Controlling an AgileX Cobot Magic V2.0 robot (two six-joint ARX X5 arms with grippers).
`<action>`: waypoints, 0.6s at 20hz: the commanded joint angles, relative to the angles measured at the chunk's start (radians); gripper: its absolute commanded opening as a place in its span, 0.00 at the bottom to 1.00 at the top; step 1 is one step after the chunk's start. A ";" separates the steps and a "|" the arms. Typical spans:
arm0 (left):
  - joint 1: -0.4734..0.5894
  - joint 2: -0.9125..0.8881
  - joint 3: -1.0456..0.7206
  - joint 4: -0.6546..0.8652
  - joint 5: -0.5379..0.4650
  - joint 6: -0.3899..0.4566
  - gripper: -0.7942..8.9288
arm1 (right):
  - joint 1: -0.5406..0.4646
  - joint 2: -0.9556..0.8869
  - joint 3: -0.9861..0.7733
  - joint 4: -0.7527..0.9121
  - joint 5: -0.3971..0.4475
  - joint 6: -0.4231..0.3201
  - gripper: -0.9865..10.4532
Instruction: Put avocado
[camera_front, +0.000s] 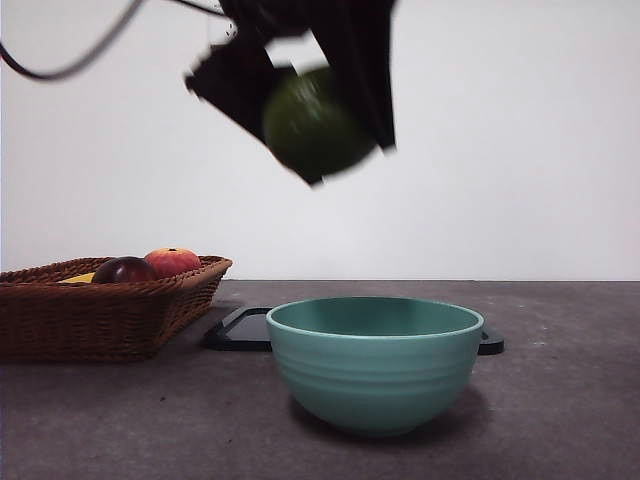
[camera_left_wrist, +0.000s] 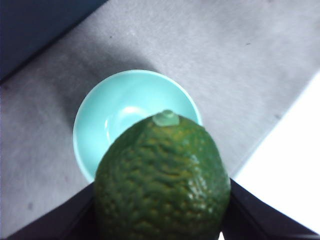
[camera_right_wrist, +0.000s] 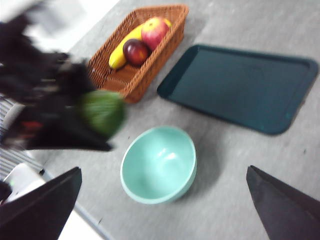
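The left gripper (camera_front: 315, 125) is matte black, its two broad, flat jaws flaring like angular plates, with a pale patch on its body. A thin dark cable (camera_front: 70, 62) loops away from it toward the left. The right gripper (camera_right_wrist: 165, 210) shows two plain black, wedge-shaped jaws with sharp edges.

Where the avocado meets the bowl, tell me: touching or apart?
Apart. The front view shows the avocado, held in the left gripper, high above the bowl, with bare wall between them.

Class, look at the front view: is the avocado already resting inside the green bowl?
No. The avocado hangs in the left hand high above the bowl, which shows nothing inside.
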 joint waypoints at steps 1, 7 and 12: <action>-0.021 0.066 0.021 0.040 -0.002 -0.004 0.35 | 0.005 -0.024 0.016 -0.038 -0.004 0.011 0.61; -0.025 0.203 0.021 0.103 -0.007 -0.002 0.35 | 0.005 -0.092 0.016 -0.107 -0.004 0.011 0.61; -0.026 0.279 0.021 0.119 -0.010 -0.003 0.36 | 0.005 -0.104 0.016 -0.122 -0.003 0.011 0.61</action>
